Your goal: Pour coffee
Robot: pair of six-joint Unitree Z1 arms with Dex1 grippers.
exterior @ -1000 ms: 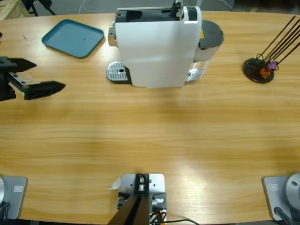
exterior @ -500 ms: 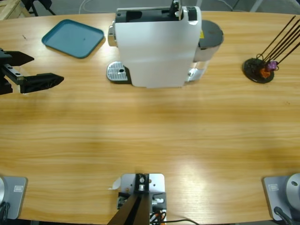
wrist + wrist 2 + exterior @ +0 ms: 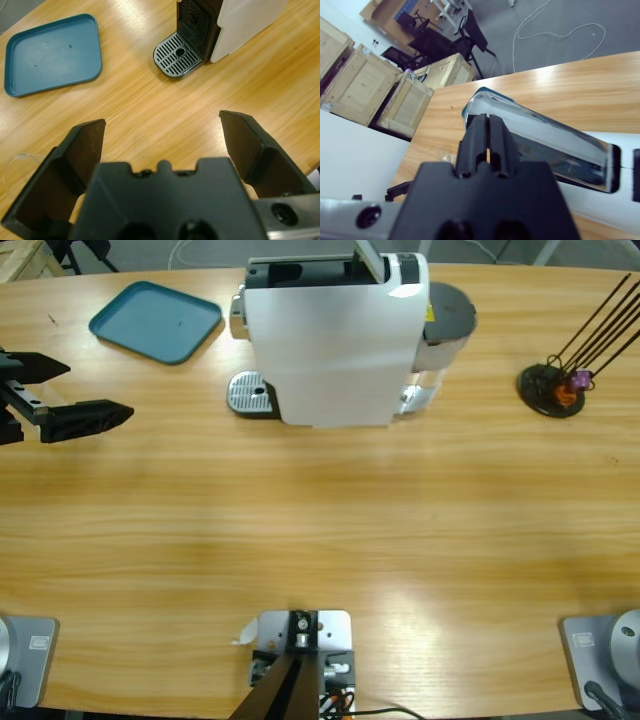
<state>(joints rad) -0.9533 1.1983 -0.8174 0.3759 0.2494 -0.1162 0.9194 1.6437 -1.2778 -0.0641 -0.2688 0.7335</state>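
The white coffee machine point(image 3: 330, 340) stands at the table's far middle, its round drip grille point(image 3: 177, 52) bare. No coffee shows in any view. My left gripper point(image 3: 100, 390) hovers open over bare wood at the left edge; its wrist view point(image 3: 165, 127) looks toward the grille. A clear glass rim point(image 3: 15, 165) peeks in beside its jaw. My right gripper point(image 3: 487, 122) is shut, its jaws lying against the machine's chrome lever point(image 3: 545, 135), which is tipped up on top of the machine point(image 3: 368, 260). I cannot tell whether the jaws pinch it.
A teal tray point(image 3: 155, 320) lies at the far left, also visible from the left wrist point(image 3: 52, 55). A black capsule stand point(image 3: 552, 388) with long rods sits at the far right. Wooden crates and chairs fill the room beyond the table.
The chrome lever on top of the machine has tipped to the left. My left gripper barely moved, still open.
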